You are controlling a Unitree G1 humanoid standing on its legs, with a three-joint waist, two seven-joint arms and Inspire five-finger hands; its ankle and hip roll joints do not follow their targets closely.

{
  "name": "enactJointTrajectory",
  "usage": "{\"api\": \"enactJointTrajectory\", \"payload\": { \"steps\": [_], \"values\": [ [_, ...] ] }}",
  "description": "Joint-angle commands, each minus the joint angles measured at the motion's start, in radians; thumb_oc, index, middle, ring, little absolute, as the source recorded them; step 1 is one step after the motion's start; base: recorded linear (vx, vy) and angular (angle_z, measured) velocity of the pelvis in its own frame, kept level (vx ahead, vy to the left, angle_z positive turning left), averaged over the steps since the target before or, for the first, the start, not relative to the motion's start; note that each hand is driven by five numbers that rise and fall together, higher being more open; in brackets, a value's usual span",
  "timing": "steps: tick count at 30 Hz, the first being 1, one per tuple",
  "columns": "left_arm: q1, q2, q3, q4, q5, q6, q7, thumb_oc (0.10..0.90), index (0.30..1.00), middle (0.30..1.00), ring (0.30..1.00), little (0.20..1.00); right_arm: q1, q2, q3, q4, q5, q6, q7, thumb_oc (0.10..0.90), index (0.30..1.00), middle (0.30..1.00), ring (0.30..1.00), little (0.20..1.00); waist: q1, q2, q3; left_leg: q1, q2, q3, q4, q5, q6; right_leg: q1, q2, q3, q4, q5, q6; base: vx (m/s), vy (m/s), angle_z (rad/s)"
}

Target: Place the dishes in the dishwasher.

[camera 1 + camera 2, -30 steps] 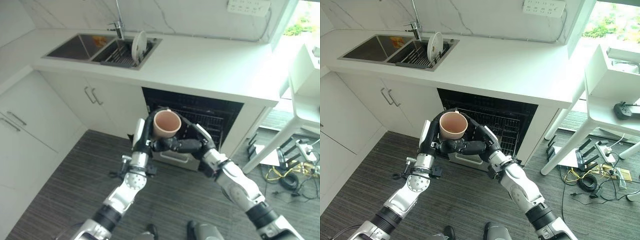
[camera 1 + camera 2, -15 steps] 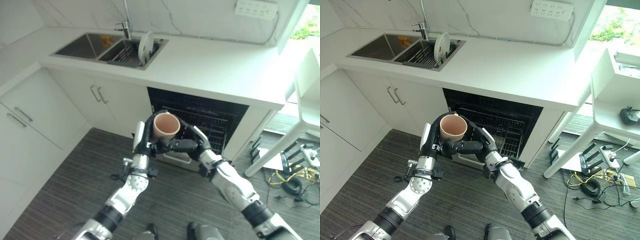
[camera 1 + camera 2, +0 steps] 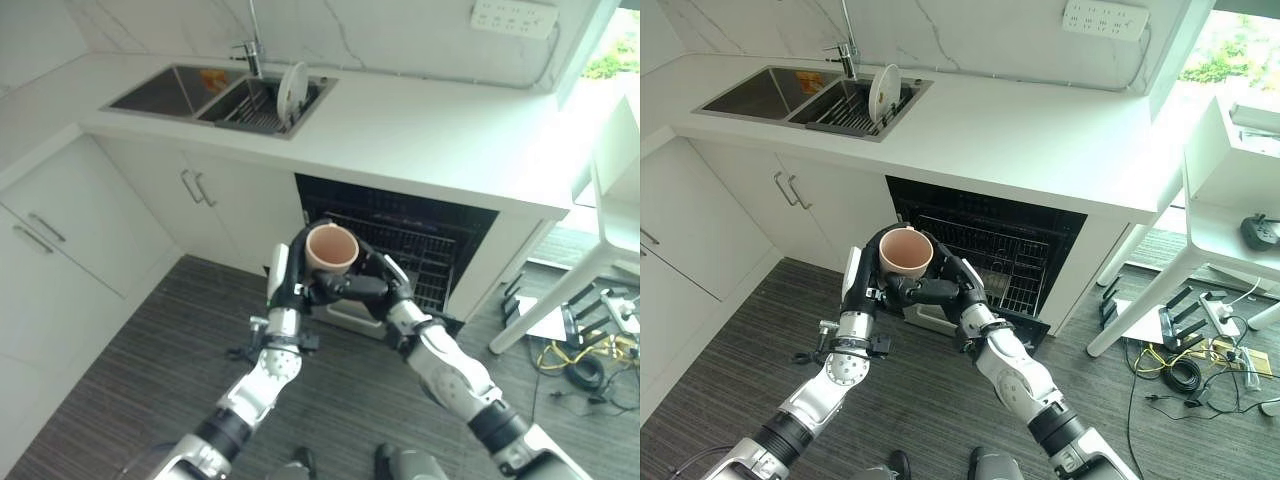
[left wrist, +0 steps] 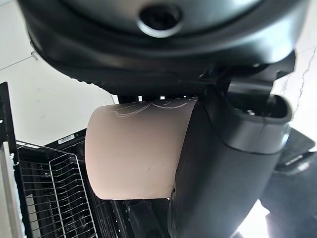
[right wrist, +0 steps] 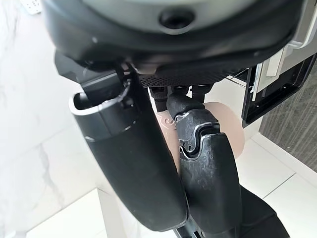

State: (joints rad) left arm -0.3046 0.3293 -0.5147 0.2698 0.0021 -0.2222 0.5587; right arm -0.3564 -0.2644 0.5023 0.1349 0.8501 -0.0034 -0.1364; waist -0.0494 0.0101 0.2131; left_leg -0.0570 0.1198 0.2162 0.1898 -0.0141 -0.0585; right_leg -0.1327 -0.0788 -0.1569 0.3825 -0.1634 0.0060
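Left hand [image 3: 290, 280] stayed clasped round pink cup [image 3: 331, 249], right hand still open beside it, edging toward open dishwasher [image 3: 400, 235]; not loaded yet.

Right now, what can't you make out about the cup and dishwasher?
- Cup base and lower wall: eye views, hidden by the left hand and right hand.
- Dishwasher interior: eye views, dark, its near part behind the hands.
- Rack: left wrist view, cut off by the edge.

The cup's [image 3: 905, 252] lower half is hidden behind both hands; the worktop hides the dishwasher's [image 3: 990, 245] upper interior.
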Motion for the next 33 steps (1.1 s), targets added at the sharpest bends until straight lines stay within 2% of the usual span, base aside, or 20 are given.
{"api": "enactJointTrajectory", "payload": {
  "steps": [1,7,12,20,21,22,29,33],
  "values": [
    [-0.18,-0.083,-0.134,-0.092,0.046,-0.154,-0.007,0.4,0.3,0.3,0.3,0.3,-0.188,0.114,-0.01,0.01,0.028,-0.107,-0.012,0.8,0.9,0.9,0.9,0.9,0.01,-0.013,-0.021,0.009,0.042,-0.035,0.11,-0.155,-0.021,0.055,-0.066,-0.049,-0.083,-0.007,0.104,0.0,0.0,0.0],
    [-0.195,-0.102,-0.172,-0.08,0.043,-0.144,-0.031,0.4,0.3,0.3,0.3,0.3,-0.213,0.12,0.005,0.006,-0.048,-0.118,0.007,0.8,0.9,0.9,0.9,0.9,0.01,-0.014,-0.018,0.008,0.039,-0.036,0.11,-0.155,-0.021,0.054,-0.068,-0.049,-0.083,-0.007,0.105,0.0,0.0,0.0],
    [-0.198,-0.108,-0.193,-0.075,0.051,-0.155,-0.033,0.4,0.3,0.3,0.3,0.3,-0.229,0.125,0.017,0.015,0.028,-0.1,0.007,0.8,0.9,0.9,0.9,0.9,0.01,-0.014,-0.016,0.008,0.038,-0.035,0.11,-0.157,-0.02,0.053,-0.066,-0.049,-0.083,-0.007,0.105,0.0,0.0,0.0],
    [-0.207,-0.129,-0.224,-0.082,0.053,-0.184,-0.042,0.4,0.3,0.3,0.3,0.3,-0.236,0.144,0.031,0.035,0.044,-0.108,0.028,0.8,0.9,0.9,0.9,0.9,0.01,-0.013,-0.012,0.007,0.038,-0.035,0.11,-0.155,-0.02,0.053,-0.068,-0.049,-0.083,-0.006,0.104,0.0,0.0,0.0],
    [-0.21,-0.131,-0.234,-0.084,0.056,-0.183,-0.036,0.4,0.3,0.3,0.3,0.3,-0.241,0.146,0.036,0.034,0.034,-0.119,0.027,0.552,0.528,0.528,0.528,0.528,0.01,-0.014,-0.011,0.006,0.038,-0.036,0.11,-0.155,-0.019,0.053,-0.068,-0.049,-0.083,-0.006,0.104,0.0,0.0,0.0],
    [-0.212,-0.131,-0.238,-0.084,0.055,-0.184,-0.033,0.4,0.3,0.3,0.3,0.3,-0.244,0.147,0.038,0.032,0.027,-0.124,0.02,0.4,0.3,0.3,0.3,0.3,0.01,-0.013,-0.011,0.006,0.037,-0.036,0.11,-0.155,-0.019,0.052,-0.068,-0.049,-0.083,-0.006,0.104,0.0,0.0,0.0],
    [-0.216,-0.136,-0.248,-0.092,0.051,-0.18,-0.036,0.4,0.3,0.3,0.3,0.3,-0.251,0.148,0.041,0.027,0.011,-0.152,0.013,0.4,0.3,0.3,0.3,0.3,0.009,-0.012,-0.009,0.008,0.035,-0.037,0.11,-0.155,-0.017,0.054,-0.066,-0.048,-0.083,-0.007,0.103,0.0,0.0,0.0],
    [-0.213,-0.137,-0.262,-0.092,0.042,-0.18,-0.07,0.4,0.3,0.3,0.3,0.3,-0.252,0.147,0.034,0.008,0.019,-0.193,-0.006,0.4,0.3,0.3,0.3,0.3,0.009,-0.01,-0.006,0.005,0.029,-0.046,0.11,-0.156,-0.015,0.053,-0.063,-0.042,-0.083,-0.008,0.102,0.0,0.0,0.0]
  ]
}}
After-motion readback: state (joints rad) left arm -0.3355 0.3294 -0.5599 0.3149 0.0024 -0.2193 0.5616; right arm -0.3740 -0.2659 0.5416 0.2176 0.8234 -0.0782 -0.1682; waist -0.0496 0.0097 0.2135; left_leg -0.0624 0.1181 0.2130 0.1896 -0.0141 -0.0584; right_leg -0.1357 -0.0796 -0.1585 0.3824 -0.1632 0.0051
